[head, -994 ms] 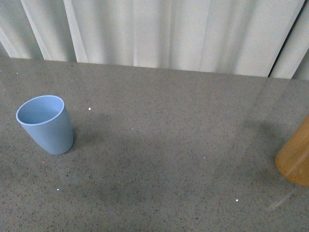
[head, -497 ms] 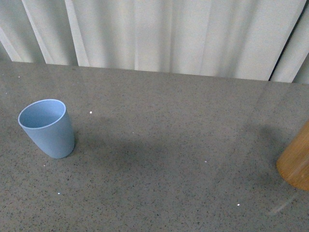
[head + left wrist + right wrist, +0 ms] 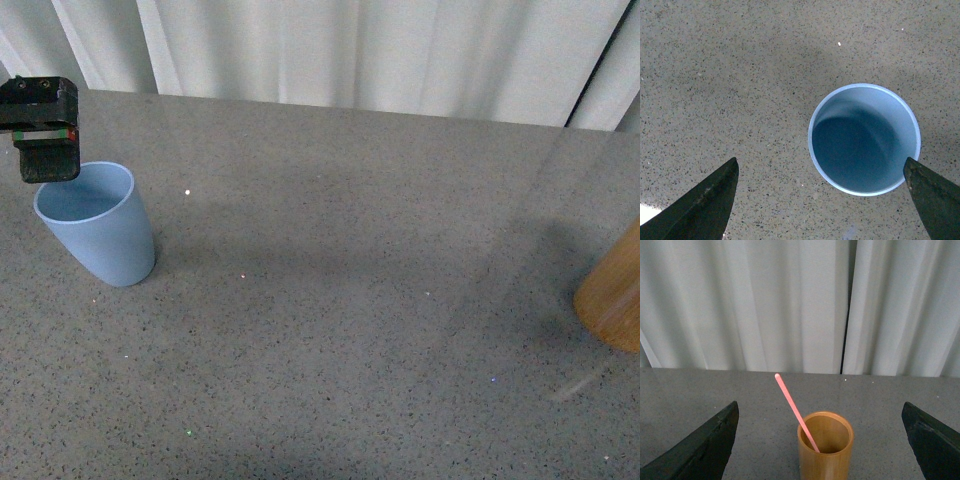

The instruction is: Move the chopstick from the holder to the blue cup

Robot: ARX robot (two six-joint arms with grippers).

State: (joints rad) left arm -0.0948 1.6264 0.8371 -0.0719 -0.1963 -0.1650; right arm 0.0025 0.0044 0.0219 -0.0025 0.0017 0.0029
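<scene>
Front view: the left end effector (image 3: 47, 160) hovers above the far rim of the light blue plastic cup (image 3: 95, 235) on the grey speckled tabletop (image 3: 350, 290), and the left wrist view shows its fingers spread wide. Over on the right, the slim pink chopstick (image 3: 794, 409) leans inside the round bamboo holder (image 3: 826, 452). The right end effector (image 3: 819, 407) faces it, fingers apart, gripping nothing.

1. Blue cup (image 3: 95, 240): pale blue, plain; inside darker blue.
2. Holder (image 3: 825, 465): orange-brown, plain.
3. Chopstick (image 3: 795, 410): pink.
4. Table (image 3: 350, 260): grey, fine dark and white speckle.
5. Curtain (image 3: 380, 45): off-white, vertical folds.
</scene>
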